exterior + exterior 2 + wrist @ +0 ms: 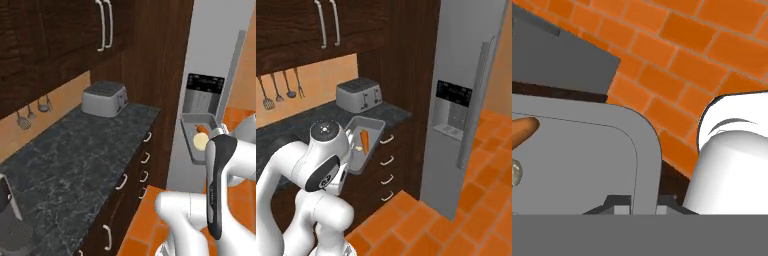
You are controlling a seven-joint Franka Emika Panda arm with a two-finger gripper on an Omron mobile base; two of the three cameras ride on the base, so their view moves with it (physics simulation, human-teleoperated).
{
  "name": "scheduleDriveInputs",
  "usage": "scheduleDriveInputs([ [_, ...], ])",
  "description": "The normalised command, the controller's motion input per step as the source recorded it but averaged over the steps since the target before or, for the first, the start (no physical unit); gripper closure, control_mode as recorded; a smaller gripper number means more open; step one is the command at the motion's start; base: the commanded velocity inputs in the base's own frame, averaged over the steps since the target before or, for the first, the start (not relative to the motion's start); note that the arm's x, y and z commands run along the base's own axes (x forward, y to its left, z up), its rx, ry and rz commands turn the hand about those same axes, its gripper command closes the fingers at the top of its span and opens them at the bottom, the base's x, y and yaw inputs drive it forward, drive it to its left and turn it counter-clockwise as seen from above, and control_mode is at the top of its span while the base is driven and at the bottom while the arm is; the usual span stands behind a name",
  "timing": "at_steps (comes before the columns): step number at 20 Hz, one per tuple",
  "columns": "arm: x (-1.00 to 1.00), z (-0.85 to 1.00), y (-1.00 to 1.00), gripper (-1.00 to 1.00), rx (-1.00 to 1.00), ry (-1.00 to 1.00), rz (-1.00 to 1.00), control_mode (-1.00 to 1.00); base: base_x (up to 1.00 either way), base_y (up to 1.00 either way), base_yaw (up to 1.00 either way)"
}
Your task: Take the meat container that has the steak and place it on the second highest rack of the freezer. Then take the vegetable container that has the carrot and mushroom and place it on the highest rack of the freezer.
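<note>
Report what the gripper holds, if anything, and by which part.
The gripper is shut on the vegetable container, pinching its rim at one edge; carrot and mushroom lie inside.

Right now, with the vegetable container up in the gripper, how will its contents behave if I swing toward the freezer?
The vegetable container looks tilted, held at one rim by the gripper, so it may sag or twist. The carrot is thin and tapered and lies loose, so it will likely slide or roll. The round mushroom may roll too; the walls are shallow. Swing slowly and level it.
</note>
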Motion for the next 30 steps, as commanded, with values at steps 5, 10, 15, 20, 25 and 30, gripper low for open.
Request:
scheduleDriveInputs([
  [5,0.00,0.00,0.00,1.00,0.00,0.00,0.00,1.00,0.00,-0.65,-0.83],
  [10,0.00,0.00,0.00,1.00,0.00,0.00,0.00,1.00,0.34,-0.97,-0.58],
  [15,0.00,0.00,0.00,1.00,0.00,0.00,0.00,1.00,0.93,-0.23,-0.35],
  [20,0.00,0.00,0.00,1.00,0.00,0.00,0.00,1.00,1.00,-0.26,-0.14],
  [25,0.00,0.00,0.00,1.00,0.00,0.00,0.00,1.00,1.00,-0.77,0.07],
  [30,0.00,0.00,0.00,1.00,0.00,0.00,0.00,1.00,1.00,-0.53,0.37],
])
